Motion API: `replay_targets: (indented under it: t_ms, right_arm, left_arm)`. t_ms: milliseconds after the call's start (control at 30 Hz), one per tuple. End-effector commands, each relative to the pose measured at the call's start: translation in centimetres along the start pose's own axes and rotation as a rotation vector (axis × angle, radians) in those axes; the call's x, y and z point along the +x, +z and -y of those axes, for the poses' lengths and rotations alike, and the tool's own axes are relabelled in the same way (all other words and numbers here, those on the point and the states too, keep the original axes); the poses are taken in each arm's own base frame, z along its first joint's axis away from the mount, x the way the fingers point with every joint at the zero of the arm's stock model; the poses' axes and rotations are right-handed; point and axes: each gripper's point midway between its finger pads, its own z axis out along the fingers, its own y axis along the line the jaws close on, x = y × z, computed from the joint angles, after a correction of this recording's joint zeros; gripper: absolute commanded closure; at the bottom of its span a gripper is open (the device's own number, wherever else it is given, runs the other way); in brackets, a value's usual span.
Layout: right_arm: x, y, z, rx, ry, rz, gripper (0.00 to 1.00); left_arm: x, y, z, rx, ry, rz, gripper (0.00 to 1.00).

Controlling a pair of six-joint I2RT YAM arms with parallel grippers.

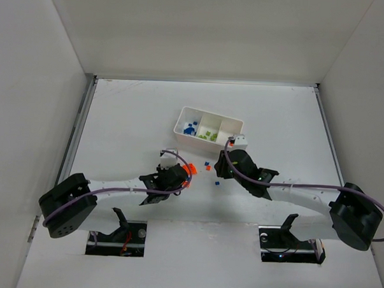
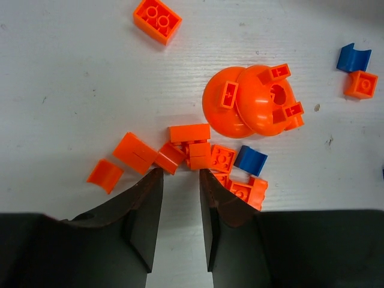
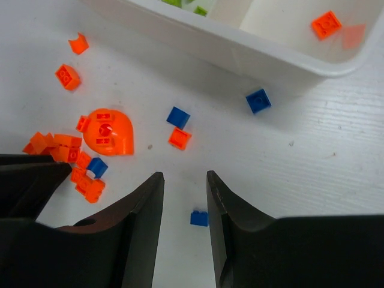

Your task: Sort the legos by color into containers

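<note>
From above, the sort looks partly done. The small white plastic tray with three thin-walled compartments [image 1: 230, 121] already holds blue bricks on its left and lime-green ones in the middle. The rest of the tiny glossy plastic legos [image 1: 208, 167] lie loose on the matte white table [image 1: 129, 116], between the arms and near the tray. The left gripper [image 1: 174, 179] hangs at an orange heap, and the right gripper [image 1: 221, 171] hangs near a few strays. The step in hand is probably picking orange.

The left wrist view shows dark, smooth fingers [image 2: 144, 222] parted with nothing between them. Their tips sit just short of the heap of small studded orange blocks [image 2: 198, 147]. Beyond lie a big orange domed piece [image 2: 252, 102], a curved blue bit [image 2: 250, 160] among the orange, and a flat orange studded brick [image 2: 157, 20]. A clean pick likely means nudging onto a single block, since the bricks crowd and touch.

The right wrist view shows its claw spread and empty over a small blue cube [image 3: 200, 218]. A blue and orange pair [image 3: 179, 127] lies ahead. Another blue cube [image 3: 258, 100] sits just beside the tray wall, and one orange brick [image 3: 327, 24] rests inside the nearest compartment.
</note>
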Motion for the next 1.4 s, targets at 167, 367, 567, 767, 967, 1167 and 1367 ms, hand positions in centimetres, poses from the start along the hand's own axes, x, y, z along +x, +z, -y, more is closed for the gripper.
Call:
replay_targets:
  t_ms: [167, 367, 567, 767, 967, 1167, 1367]
  right_arm:
    - [1.3, -1.1, 0.8, 0.008, 0.064, 0.006, 0.61]
    - [3.4, -1.9, 1.2, 0.038, 0.031, -0.057, 0.67]
    - [6.7, -2.2, 0.0, 0.02, -0.055, -0.162, 0.54]
    - [7.6, -1.8, 0.0, 0.03, -0.065, -0.185, 0.54]
    - [7.4, -0.7, 0.1, 0.061, -0.086, -0.176, 0.58]
    - [7.4, 0.5, 0.6, 0.089, -0.109, -0.176, 0.62]
    - [7.6, 0.9, 0.8, 0.109, -0.118, -0.178, 0.77]
  left_arm:
    - [-0.8, 0.7, 0.1, 0.007, 0.012, -0.004, 0.7]
    - [-0.7, 0.8, 0.3, 0.007, 0.024, 0.002, 0.79]
    - [-1.2, 0.6, 0.3, 0.011, 0.034, 0.012, 0.87]
    - [-1.6, 0.3, 0.2, 0.016, 0.042, 0.02, 0.9]
    - [-2.2, -0.5, 0.5, 0.04, 0.02, 0.03, 0.9]
    - [-2.6, -1.4, 0.5, 0.063, -0.002, 0.041, 0.81]
    - [-2.8, -1.8, 0.4, 0.074, -0.013, 0.047, 0.77]
